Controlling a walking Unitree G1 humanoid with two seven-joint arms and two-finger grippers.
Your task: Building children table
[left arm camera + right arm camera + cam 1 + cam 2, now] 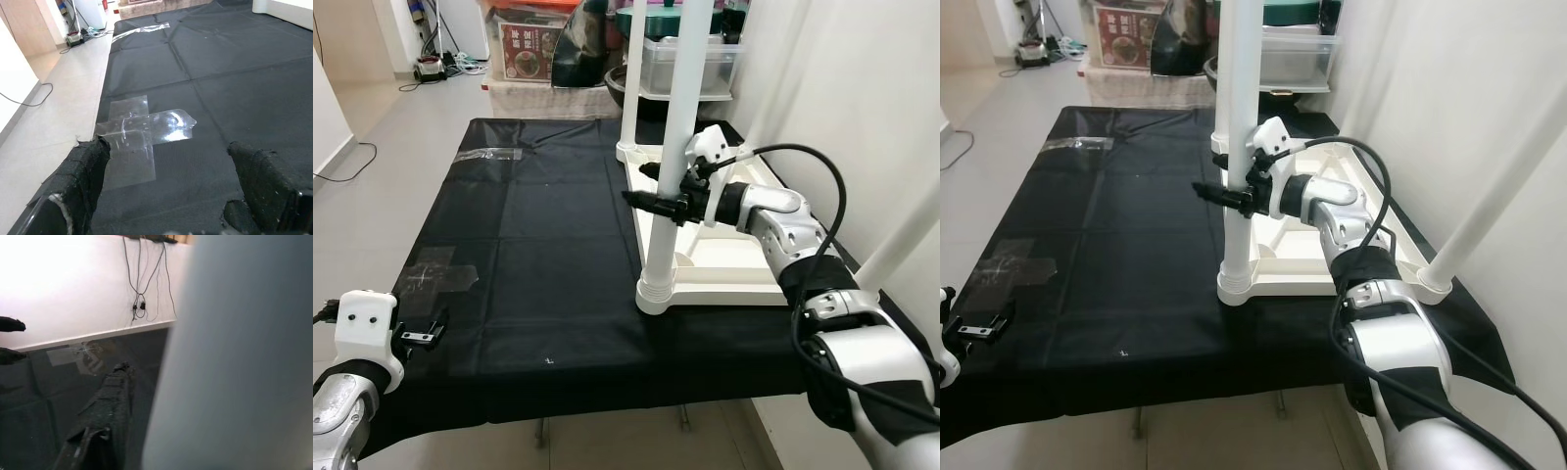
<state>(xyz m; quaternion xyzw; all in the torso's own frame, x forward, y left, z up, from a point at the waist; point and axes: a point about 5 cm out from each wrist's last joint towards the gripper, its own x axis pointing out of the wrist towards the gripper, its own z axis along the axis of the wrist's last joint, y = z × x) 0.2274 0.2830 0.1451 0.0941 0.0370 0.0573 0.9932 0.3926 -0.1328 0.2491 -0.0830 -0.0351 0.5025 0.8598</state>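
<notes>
Nearest the robot, the left tool (pixel 419 331) hovers low at the near-left corner of the surface (pixel 538 255), fingers spread and holding nothing; the left wrist view shows its two fingers (pixel 78 171) apart over the black cloth and a cross of clear tape (pixel 142 129).

Further in, on the right half of the surface, the white tabletop (pixel 734 259) lies upside down. The near leg (pixel 675 166) stands upright in the tabletop's near-left corner socket, long axis vertical, top end out of frame. The right tool (pixel 1224 193) is at mid-height on this leg; its fingers lie along both sides of the tube and are open, not clamped on it. The right wrist view shows one finger (pixel 105 416) just beside the pale tube.

Handling judgement: the leg looks like a rigid, light, hollow plastic tube with a smooth, likely slippery skin. A mid-height hold gives leverage for seating or twisting, but it may slip; gripping nearer the collar would steady it.

A second leg (pixel 634 69) stands upright at the far corner.
</notes>
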